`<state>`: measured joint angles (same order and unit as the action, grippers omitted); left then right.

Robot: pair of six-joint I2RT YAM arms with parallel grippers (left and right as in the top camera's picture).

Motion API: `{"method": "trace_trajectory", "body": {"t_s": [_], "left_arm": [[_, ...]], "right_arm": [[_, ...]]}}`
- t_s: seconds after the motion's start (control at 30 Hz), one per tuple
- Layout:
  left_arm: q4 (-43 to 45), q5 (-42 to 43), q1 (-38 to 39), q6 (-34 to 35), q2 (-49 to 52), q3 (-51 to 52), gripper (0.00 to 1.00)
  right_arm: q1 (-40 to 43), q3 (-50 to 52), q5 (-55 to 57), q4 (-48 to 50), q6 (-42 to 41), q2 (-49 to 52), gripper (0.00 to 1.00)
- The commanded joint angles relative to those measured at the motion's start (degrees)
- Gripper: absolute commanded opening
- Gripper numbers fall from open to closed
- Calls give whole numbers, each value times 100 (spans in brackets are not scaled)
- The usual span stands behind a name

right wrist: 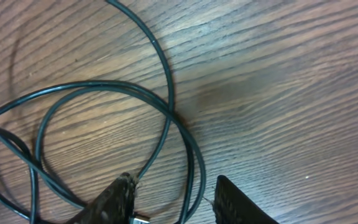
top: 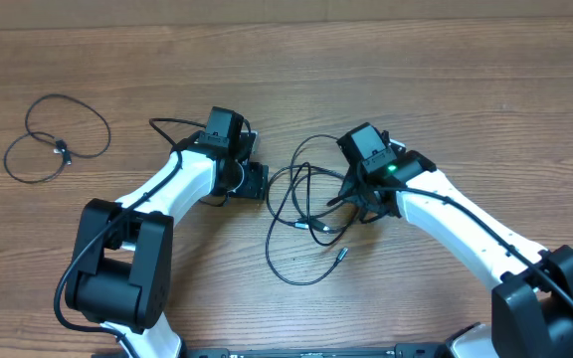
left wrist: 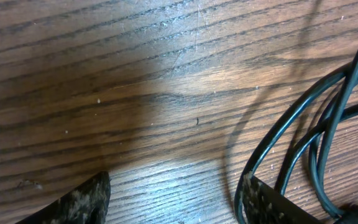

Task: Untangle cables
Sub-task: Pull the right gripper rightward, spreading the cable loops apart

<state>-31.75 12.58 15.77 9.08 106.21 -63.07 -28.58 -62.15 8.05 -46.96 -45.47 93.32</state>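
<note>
Left gripper (left wrist: pixel 174 186) gapes wide, cables (left wrist: pixel 289 116) at its right side, bare desk (left wrist: pixel 135 93) ahead; right gripper (right wrist: pixel 176 183) is narrower, straddling cables unclamped.

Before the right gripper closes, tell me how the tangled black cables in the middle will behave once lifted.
Probably floppy: the tangled cables lie in loose curved loops on the wooden table, so a lifted strand should sag. Likely light, being far thinner than the right gripper straddling them. Because the strands cross, pulling one may drag neighbouring loops along.
</note>
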Motion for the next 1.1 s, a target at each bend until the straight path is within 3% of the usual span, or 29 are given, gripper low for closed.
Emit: {"method": "trace_trajectory", "body": {"t_s": [0.0, 0.23, 0.5, 1.07], "left_arm": [[-15, -28, 39, 37, 50, 22, 69], [-98, -28, 39, 37, 50, 22, 58], [-92, 210, 39, 37, 50, 22, 46], [46, 254, 39, 39, 50, 22, 36]], "right_arm": [[269, 107, -286, 24, 645, 83, 42], [584, 107, -1257, 15, 1281, 531, 45], [616, 107, -1266, 872, 2031, 968, 46], [1128, 107, -1244, 1827, 2026, 968, 51]]}}
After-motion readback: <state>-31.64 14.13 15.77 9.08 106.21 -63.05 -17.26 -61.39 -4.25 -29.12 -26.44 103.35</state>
